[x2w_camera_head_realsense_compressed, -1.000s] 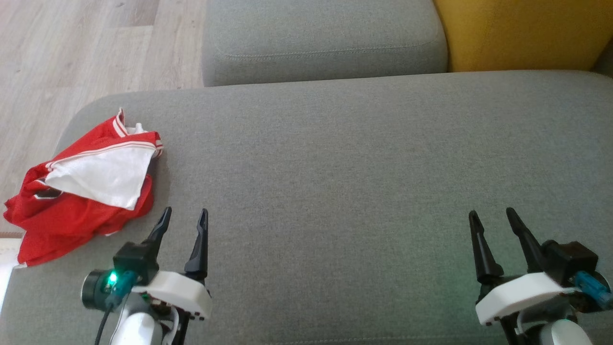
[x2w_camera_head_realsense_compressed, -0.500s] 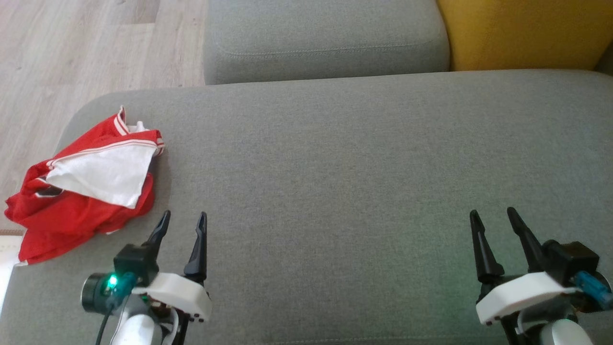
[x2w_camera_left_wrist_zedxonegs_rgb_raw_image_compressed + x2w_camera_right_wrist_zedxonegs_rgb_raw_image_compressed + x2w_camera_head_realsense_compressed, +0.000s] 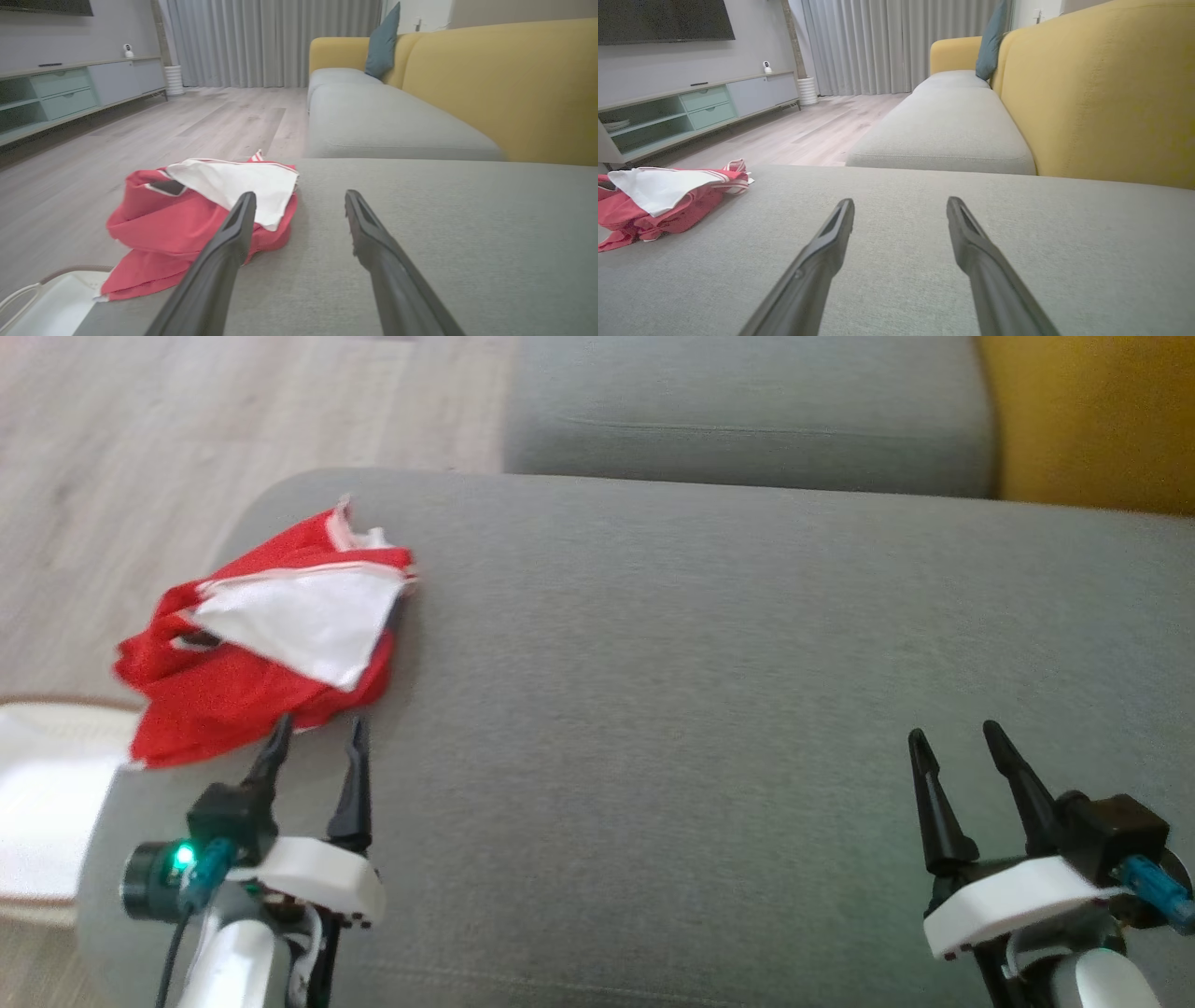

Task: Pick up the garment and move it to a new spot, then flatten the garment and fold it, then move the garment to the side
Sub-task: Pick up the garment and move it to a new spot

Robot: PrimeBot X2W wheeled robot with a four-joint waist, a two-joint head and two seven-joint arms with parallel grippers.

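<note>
Head view: the garment (image 3: 271, 653) lay crumpled, red with a white panel, at the left edge of the grey seat (image 3: 709, 653). My left gripper (image 3: 319, 721) stood just short of it, jaws wide and empty; my right gripper (image 3: 953, 731), equally wide and empty, was well apart across the seat. By my reading nothing was done yet: the pickup, the move, flattening, folding and setting aside all remained.

Grey sofa seat (image 3: 709, 663), yellow backrest (image 3: 1092, 420), pale wood floor (image 3: 187, 420), teal cushion (image 3: 383, 42), grey curtains (image 3: 275, 42).
</note>
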